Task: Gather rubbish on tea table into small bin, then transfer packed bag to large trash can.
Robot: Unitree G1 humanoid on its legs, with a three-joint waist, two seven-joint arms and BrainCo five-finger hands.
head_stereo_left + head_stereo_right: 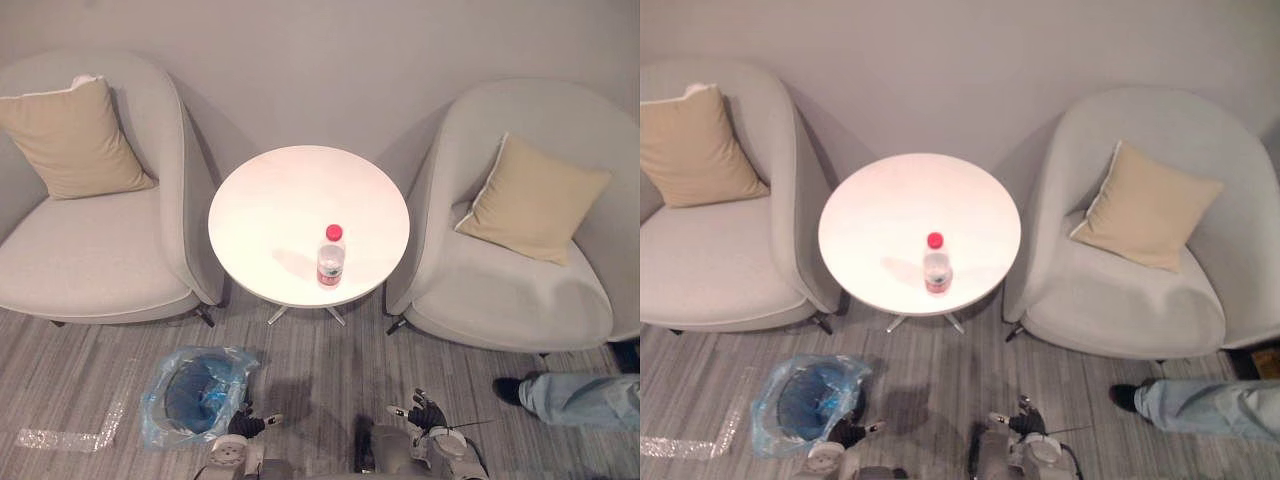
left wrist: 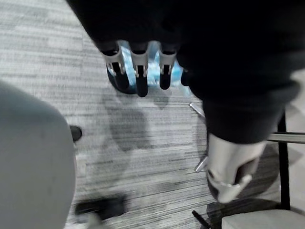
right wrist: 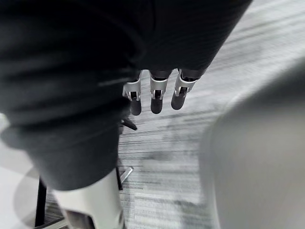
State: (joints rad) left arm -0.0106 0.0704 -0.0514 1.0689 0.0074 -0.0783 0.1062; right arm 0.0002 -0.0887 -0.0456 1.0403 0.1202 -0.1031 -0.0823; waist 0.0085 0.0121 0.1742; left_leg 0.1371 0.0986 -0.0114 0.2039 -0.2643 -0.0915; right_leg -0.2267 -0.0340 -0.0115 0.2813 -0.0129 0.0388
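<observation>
In the left eye view, a plastic bottle [image 1: 331, 256] with a red cap is seen standing upright on the round white tea table [image 1: 270, 200], toward its near edge. The table is flanked by a grey armchair on the left [image 1: 90, 265] and another on the right [image 1: 520, 295], each fitted with a beige cushion [image 1: 75, 140] [image 1: 530, 200]. A small bin [image 1: 195, 398] lined with a blue bag is set on the striped carpet [image 1: 330, 365], in front of the table and to its left. The left hand [image 1: 245, 424] is held low just beside the bin's near right side, and the right hand [image 1: 428, 411] is held low further right. Both are well apart from the bottle, with the table's near edge between. A person's trouser leg and dark shoe [image 1: 570, 398] are caught at the right edge. The same arrangement is given in the right eye view. In the left wrist view, the left hand's fingers [image 2: 138, 78] are shown straight and relaxed, nothing held, with the blue-lined bin just past their tips. In the right wrist view, the right hand's fingers [image 3: 155, 98] are likewise extended and empty above the carpet, the robot's own grey body close by.
</observation>
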